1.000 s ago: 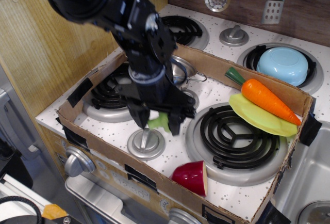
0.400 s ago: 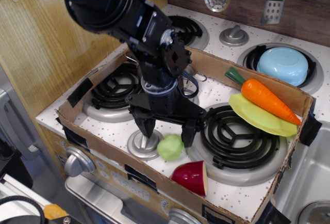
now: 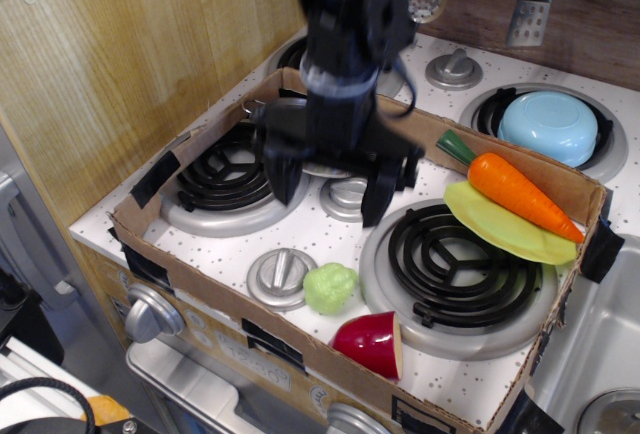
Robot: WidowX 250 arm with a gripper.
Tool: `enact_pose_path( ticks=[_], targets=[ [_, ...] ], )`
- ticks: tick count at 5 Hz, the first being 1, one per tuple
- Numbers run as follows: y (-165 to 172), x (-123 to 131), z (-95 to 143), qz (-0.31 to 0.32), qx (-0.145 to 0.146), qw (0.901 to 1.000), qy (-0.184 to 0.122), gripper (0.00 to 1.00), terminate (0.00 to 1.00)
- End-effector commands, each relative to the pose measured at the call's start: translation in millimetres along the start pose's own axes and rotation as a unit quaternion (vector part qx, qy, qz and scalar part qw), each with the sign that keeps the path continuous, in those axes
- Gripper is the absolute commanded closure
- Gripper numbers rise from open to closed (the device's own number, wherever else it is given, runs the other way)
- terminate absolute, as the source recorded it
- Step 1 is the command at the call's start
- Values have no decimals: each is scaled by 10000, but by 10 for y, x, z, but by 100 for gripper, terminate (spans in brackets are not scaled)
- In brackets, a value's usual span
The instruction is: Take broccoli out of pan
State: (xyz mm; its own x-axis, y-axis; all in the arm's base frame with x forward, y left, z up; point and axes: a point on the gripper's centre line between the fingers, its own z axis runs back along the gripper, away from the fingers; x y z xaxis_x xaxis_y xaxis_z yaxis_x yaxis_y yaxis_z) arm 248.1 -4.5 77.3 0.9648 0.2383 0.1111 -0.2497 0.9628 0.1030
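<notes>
Since jaws hang spread and empty, gripper [image 3: 331, 182] grips nothing, hovers above stovetop. Broccoli [image 3: 330, 287] sits on speckled surface beside front knob [image 3: 283, 276], out of pan [image 3: 322, 168], which arm mostly hides. Looks light, hard plastic, bumpy head; probably best pinched across head. Red half-round toy [image 3: 370, 343] just right.

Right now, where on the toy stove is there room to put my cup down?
The big front-right burner is bare, and so is the left burner beside the gripper. It's crowded at the front edge, where the broccoli sits between a knob and the red piece.
</notes>
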Motion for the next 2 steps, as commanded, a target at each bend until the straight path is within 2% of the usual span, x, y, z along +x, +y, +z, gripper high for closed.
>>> enact_pose_path(
  ticks=[1,2],
  targets=[
    [-48,201,354,-116,-165,9987,-471,0,0],
    [-48,201,354,-116,-165,9987,-471,0,100]
  ],
)
